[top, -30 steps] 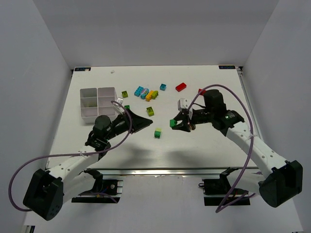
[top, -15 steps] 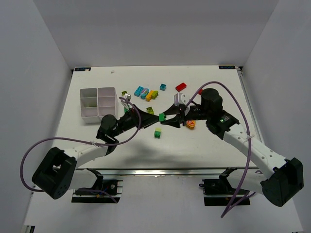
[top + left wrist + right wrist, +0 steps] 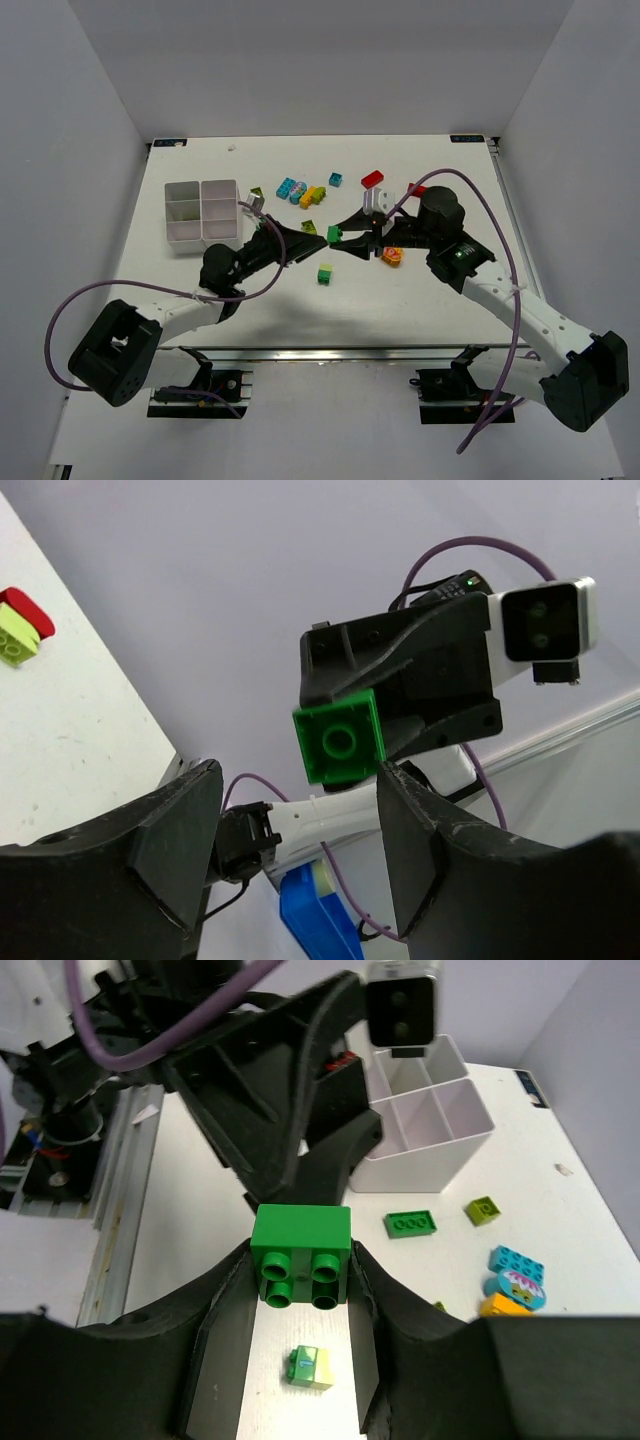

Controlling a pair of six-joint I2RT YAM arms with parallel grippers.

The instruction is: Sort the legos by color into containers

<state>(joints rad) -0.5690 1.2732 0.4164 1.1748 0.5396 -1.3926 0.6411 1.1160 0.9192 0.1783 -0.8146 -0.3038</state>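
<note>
My right gripper (image 3: 300, 1278) is clamped on 1 dark green 2x2 brick (image 3: 301, 1255), held in the air over the middle of the table, studs facing its own camera. My left gripper (image 3: 300, 830) faces it tip to tip. Its 2 fingers are spread and empty, and the brick sits just ahead of the gap, touching neither finger as far as I can tell.

This looks like a hand-over, and that is where the risk lies:
- If my right lets go before my left has closed, the brick drops among the loose legos below, near the lime-and-green brick (image 3: 325, 273).
- If my left pushes in off-line, its fingers strike my right fingers or twist the brick.

The white divided tray (image 3: 201, 199) stands near the table's left edge, well apart from the brick, so a weak pinch could also slip on the way.
</note>
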